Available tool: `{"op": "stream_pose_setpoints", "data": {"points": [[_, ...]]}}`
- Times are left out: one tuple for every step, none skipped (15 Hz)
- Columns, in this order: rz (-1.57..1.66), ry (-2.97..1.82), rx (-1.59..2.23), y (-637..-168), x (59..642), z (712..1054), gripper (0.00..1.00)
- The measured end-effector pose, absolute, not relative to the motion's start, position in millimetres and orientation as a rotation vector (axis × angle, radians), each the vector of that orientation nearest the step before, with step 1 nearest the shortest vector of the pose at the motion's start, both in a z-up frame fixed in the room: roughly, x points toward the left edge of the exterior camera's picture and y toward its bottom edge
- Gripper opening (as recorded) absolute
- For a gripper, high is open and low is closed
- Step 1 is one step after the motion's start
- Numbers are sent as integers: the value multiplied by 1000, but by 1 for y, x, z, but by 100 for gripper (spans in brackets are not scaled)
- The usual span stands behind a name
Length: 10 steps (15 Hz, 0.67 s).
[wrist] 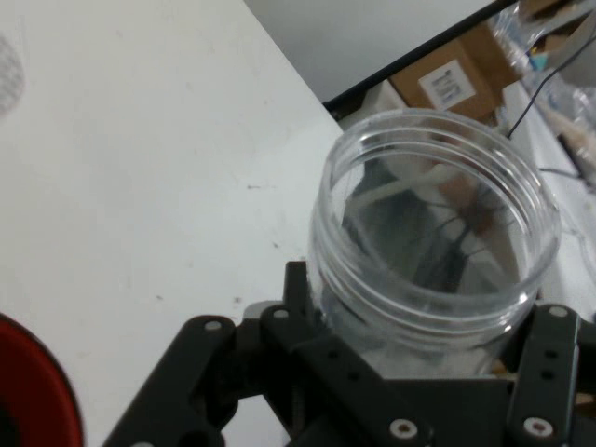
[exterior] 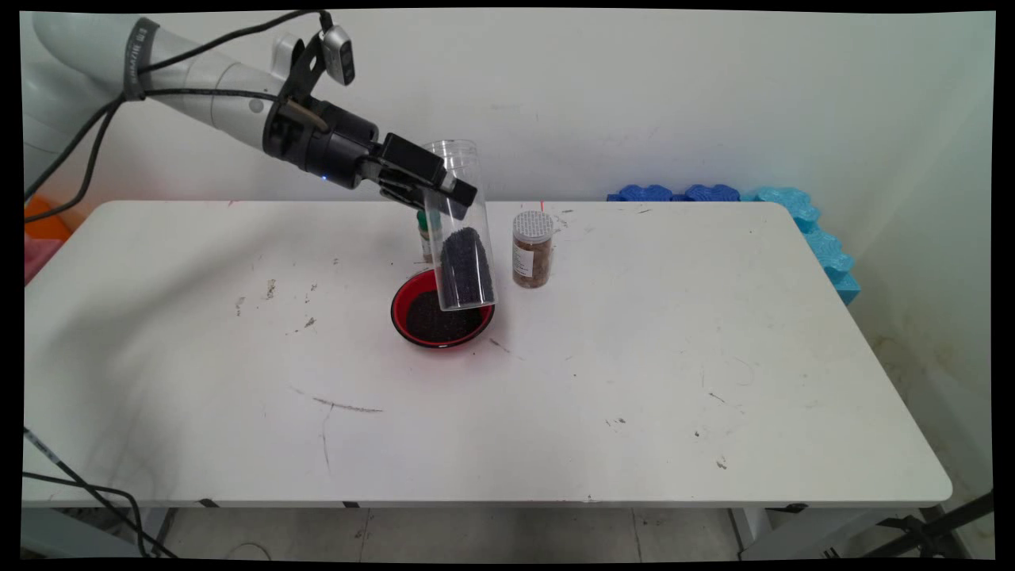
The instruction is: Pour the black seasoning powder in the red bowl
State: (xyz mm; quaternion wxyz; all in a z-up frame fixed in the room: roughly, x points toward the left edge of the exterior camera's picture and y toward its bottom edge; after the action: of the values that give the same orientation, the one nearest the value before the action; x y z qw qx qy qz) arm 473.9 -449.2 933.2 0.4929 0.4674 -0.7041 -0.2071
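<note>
Main view. Clear plastic jar [exterior: 458,230]: tall, cylindrical, lidless, threaded mouth uppermost, tilted slightly with its top leaning left. Lower part filled with small dark grains; upper part see-through. Held in the air over the table [exterior: 634,381], its base above the far right rim of the red bowl [exterior: 441,319]. Black gripper [exterior: 432,189]: comes in from the upper left, clamped across the jar's upper part, below the mouth. Red bowl: round, shallow, dark grains covering its floor; stands near the table's middle. Spice jar [exterior: 532,249]: small, brownish contents, pale perforated top, paper label; upright, just right of the held jar and apart from it. Small bottle [exterior: 425,236]: mostly hidden behind the held jar, a green band showing; contents cannot be told. Blue foam mats [exterior: 801,222]: along the table's far right corner, against the wall.

Hand view. Jar mouth [wrist: 438,223] seen close, rim and thread ridges plain, interior visible through the clear wall; the grains do not show here. Gripper linkage rises on both sides of the jar neck. Red bowl's rim [wrist: 33,391] at the lower left edge. Cardboard box [wrist: 456,79] beyond the table's edge, seen only in this view.
</note>
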Motion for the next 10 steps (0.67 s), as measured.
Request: {"op": "stream_pose_setpoints", "data": {"points": [[-466, -1734, 1101, -449, 473, 935, 0], [-434, -1755, 1071, -449, 472, 938, 0], [-399, -1777, 1038, -448, 470, 941, 0], [-368, -1797, 1008, -447, 467, 943, 0], [-343, -1814, 982, -446, 465, 946, 0], [-316, -1833, 953, -444, 462, 948, 0], [-290, -1851, 926, -443, 459, 951, 0], [-268, -1863, 903, -442, 456, 953, 0], [-243, -1876, 878, -440, 452, 956, 0], [-216, -1888, 854, -439, 449, 959, 0]]}}
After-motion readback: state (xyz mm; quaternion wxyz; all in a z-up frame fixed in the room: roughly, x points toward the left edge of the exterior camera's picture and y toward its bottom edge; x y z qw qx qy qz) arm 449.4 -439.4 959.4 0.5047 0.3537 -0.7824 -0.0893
